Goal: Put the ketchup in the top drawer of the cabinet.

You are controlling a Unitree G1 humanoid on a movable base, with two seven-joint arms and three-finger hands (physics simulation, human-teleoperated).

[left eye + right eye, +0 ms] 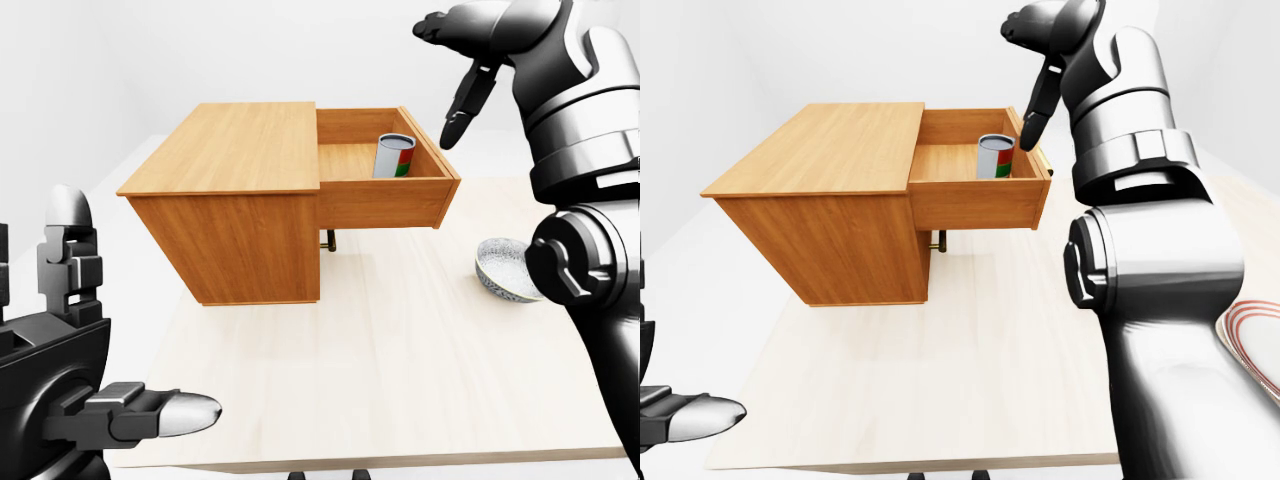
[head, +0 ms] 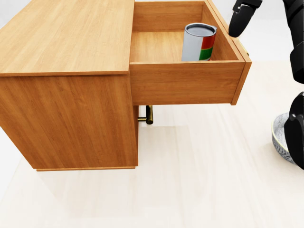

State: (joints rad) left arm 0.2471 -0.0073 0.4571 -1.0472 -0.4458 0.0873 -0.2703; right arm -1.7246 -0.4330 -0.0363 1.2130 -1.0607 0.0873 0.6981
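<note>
The ketchup, a grey can (image 2: 199, 42) with a red and green label, stands inside the pulled-out top drawer (image 2: 183, 83) of the wooden cabinet (image 2: 66, 38), near the drawer's right wall. My right hand (image 1: 452, 82) hangs open above and to the right of the can, clear of it, with its dark fingers (image 2: 240, 19) pointing down over the drawer's right edge. At the bottom left of the left-eye view my left hand (image 1: 120, 330) is open and holds nothing, far from the cabinet.
A patterned bowl (image 1: 508, 268) sits on the pale table (image 1: 400, 360) to the right of the drawer. A brass handle (image 2: 148, 115) of the lower drawer shows under the open one. A red-rimmed plate (image 1: 1255, 330) lies at the right edge of the right-eye view.
</note>
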